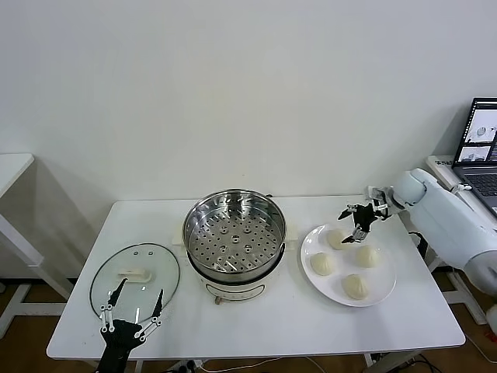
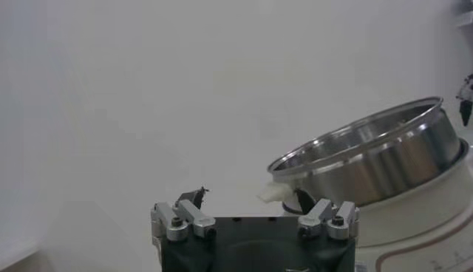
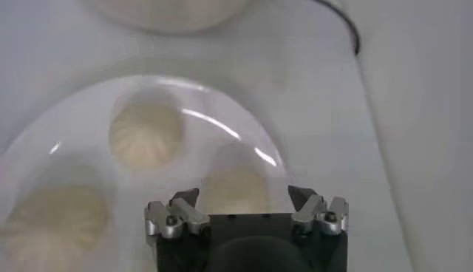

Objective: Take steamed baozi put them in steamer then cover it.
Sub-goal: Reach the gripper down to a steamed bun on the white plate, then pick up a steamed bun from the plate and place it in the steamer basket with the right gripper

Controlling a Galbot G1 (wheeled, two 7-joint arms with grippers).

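The steamer (image 1: 233, 233), a shiny steel pot with a perforated tray, stands open and empty mid-table; it also shows in the left wrist view (image 2: 369, 159). Several pale pleated baozi lie on a white plate (image 1: 386, 291) to its right. My right gripper (image 1: 359, 220) is open just above the farthest baozi (image 1: 337, 239). In the right wrist view that baozi (image 3: 235, 185) lies below and between the spread fingers of the right gripper (image 3: 242, 194). The glass cover (image 1: 134, 278) lies flat at the left. My left gripper (image 1: 132, 311) hangs open over the cover's near edge; its own view shows it (image 2: 250, 196) empty.
A laptop (image 1: 481, 148) stands on a side surface at the far right, behind my right arm. Another white table (image 1: 12, 167) is at the far left. Bare tabletop (image 1: 272, 326) runs along the front edge.
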